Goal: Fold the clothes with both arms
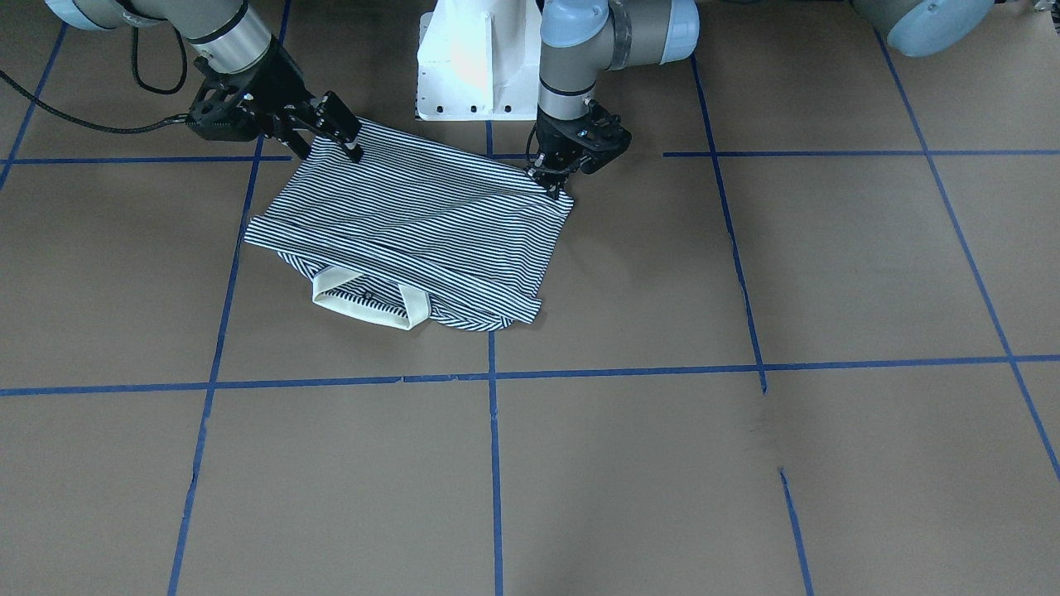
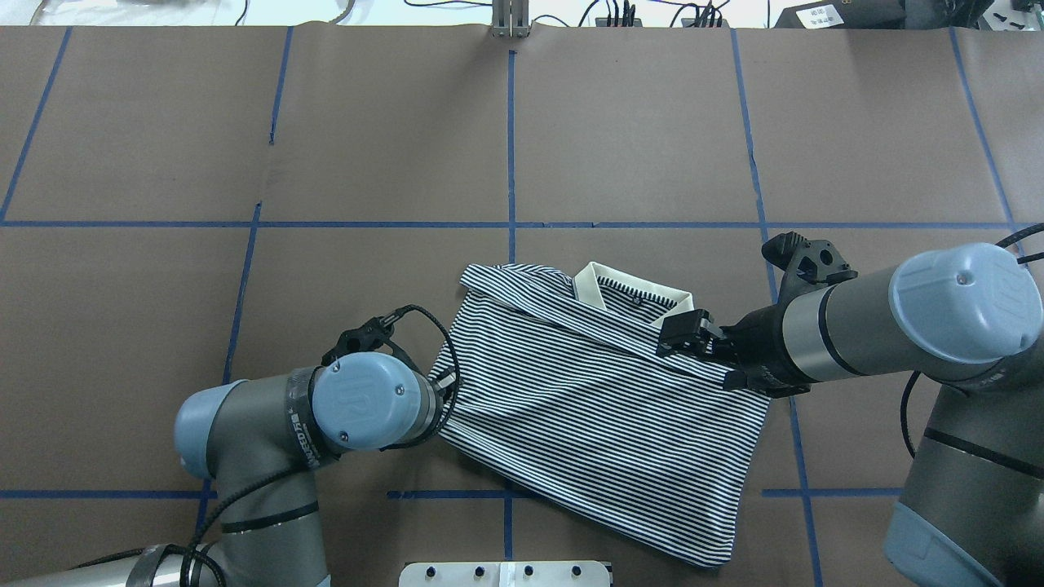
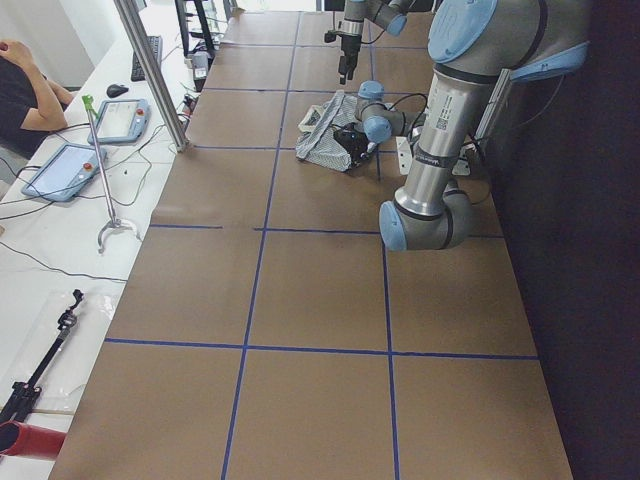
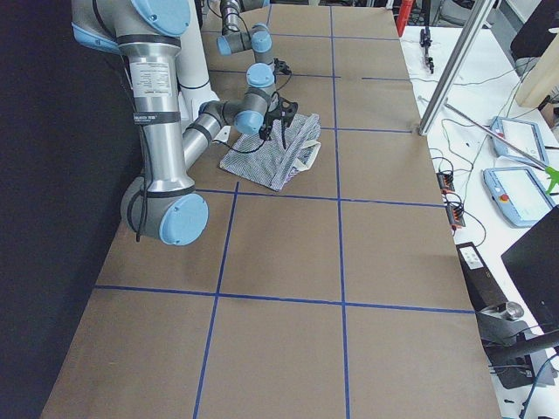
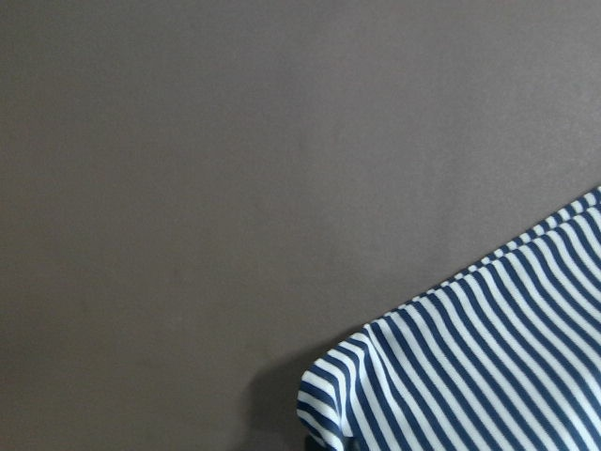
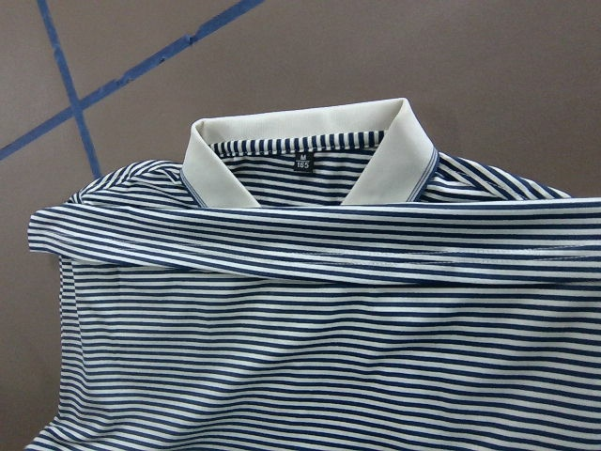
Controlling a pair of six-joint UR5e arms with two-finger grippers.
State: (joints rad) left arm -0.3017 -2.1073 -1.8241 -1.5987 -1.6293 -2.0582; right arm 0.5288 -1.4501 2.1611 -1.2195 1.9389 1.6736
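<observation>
My left gripper (image 1: 553,184) pinches the polo shirt (image 2: 587,408) edge; the right gripper is open. On the overhead view its collar (image 2: 589,285) lies at 2 o'clock from the left gripper, so the fold probably heads there.

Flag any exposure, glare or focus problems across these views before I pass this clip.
Front-facing view: glare blows out the white pedestal base; the polo shirt is crisp. Right wrist view: sharp, the neck label is readable. Left wrist view: stripes in focus, a small dark shadow beneath the shirt's corner. Both side views: the strip beside the robot is nearly black.
</observation>
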